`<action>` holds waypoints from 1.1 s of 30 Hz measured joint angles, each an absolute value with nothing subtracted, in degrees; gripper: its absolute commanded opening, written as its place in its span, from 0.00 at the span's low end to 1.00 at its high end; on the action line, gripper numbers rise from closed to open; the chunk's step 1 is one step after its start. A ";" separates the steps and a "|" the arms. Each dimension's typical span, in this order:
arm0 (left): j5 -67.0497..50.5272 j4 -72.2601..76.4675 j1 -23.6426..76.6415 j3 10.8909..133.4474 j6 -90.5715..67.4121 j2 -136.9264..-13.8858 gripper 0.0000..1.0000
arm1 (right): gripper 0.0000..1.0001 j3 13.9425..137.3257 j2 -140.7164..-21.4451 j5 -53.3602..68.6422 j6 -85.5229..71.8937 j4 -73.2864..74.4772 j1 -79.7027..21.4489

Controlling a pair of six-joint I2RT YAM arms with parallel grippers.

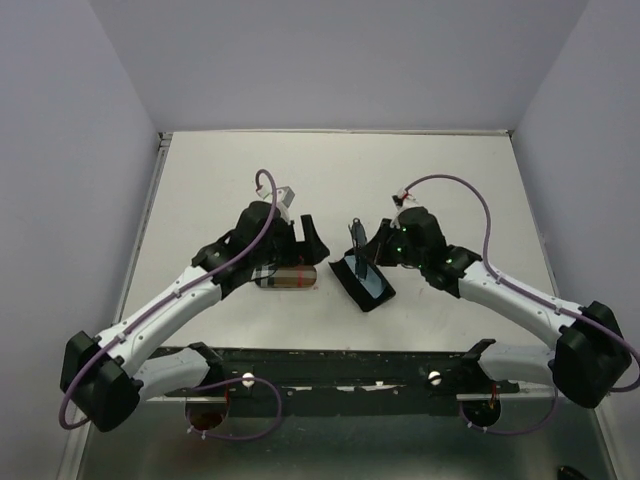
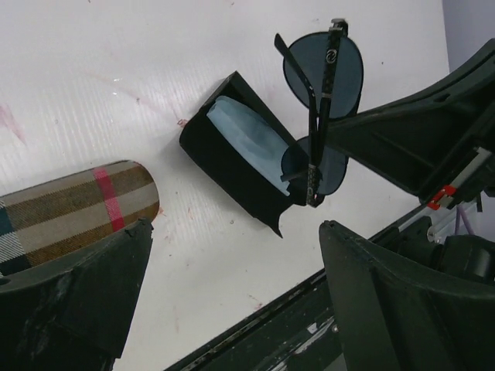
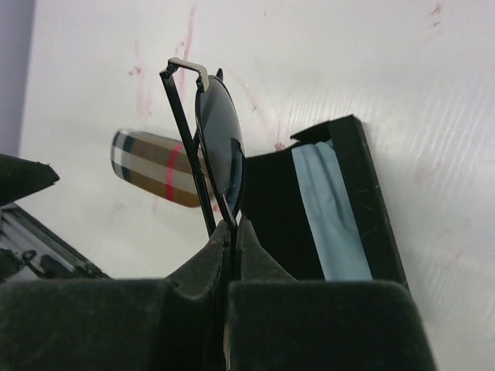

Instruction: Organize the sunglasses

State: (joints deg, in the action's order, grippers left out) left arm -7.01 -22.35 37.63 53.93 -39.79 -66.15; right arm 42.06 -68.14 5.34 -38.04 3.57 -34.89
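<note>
– one pair of sunglasses [image 3: 220,147] is all i count: black frame, dark lenses. where is it?

– up off the desk [image 1: 450,180], about midway between the left and right edges and nearer the near edge than the far one. the right gripper [image 3: 232,228] has its fingers [image 3: 193,270] pressed together on the bottom of the frame. the pair stands on edge with the lenses upright. in the right wrist view one temple shows as a thin bar beside the lens.

– and under it?

– one black case [image 2: 224,174], lying open on the desk with one blue cloth [image 2: 247,135] inside. in the left wrist view the lower lens overlaps the case's rim. i cannot tell whether it touches.

– how many cases in all?

– two. the second is a plaid case [image 2: 77,202], tan and black with a red stripe. it lies just left of the black one, apart from it.

– and the grippers?

– two, one on each of the two arms. the left gripper [image 2: 236,232] is spread fully wide and has hold of nothing. it hangs over the plaid case, whose rounded end shows beside one finger [image 2: 85,286]. whether that finger touches the case i cannot tell.
</note>
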 measured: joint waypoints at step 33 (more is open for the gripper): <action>-18.70 -2.46 41.74 33.30 -49.34 -71.75 0.84 | 0.01 53.12 -82.91 -28.47 -26.26 23.53 -54.33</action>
